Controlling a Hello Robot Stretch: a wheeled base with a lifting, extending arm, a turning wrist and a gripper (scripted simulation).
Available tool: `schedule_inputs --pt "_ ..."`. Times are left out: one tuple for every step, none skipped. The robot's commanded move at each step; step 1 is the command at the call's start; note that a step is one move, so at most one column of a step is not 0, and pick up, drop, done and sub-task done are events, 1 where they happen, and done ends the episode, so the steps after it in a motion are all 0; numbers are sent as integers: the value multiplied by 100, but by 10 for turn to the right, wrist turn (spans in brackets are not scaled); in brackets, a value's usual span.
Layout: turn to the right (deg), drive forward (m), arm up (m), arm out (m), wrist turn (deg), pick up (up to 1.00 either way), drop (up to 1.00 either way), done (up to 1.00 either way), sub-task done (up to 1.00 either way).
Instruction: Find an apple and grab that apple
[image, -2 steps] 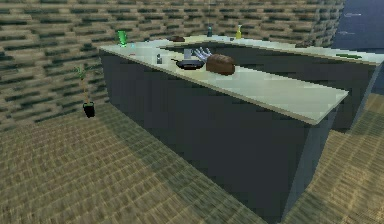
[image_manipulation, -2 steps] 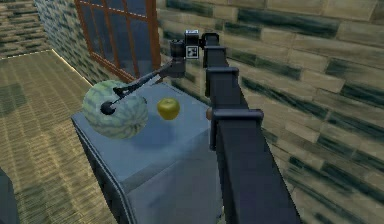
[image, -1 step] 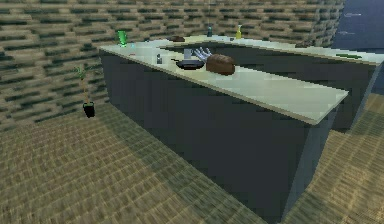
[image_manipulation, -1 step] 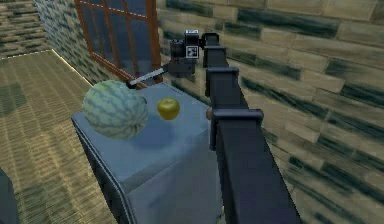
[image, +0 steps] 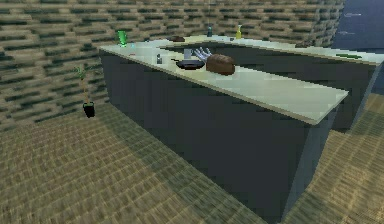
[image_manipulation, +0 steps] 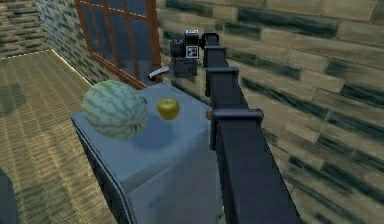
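Item: my gripper (image_manipulation: 156, 74), poised just beyond apple (image_manipulation: 168, 108) for grabbing; jaws' state: cannot tell. Green melon (image_manipulation: 115, 108) beside apple, sharing table (image_manipulation: 150, 155).

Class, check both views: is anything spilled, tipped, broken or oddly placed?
Nothing stands out. The small yellow fruit and the big green ball rest side by side on the grey tabletop, with nothing spilled. The long counter looks undamaged, and a small potted plant stands upright on the floor beside it.
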Motion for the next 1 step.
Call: schedule_inputs --pt "0 0 -16 0 0 0 0 0 0"
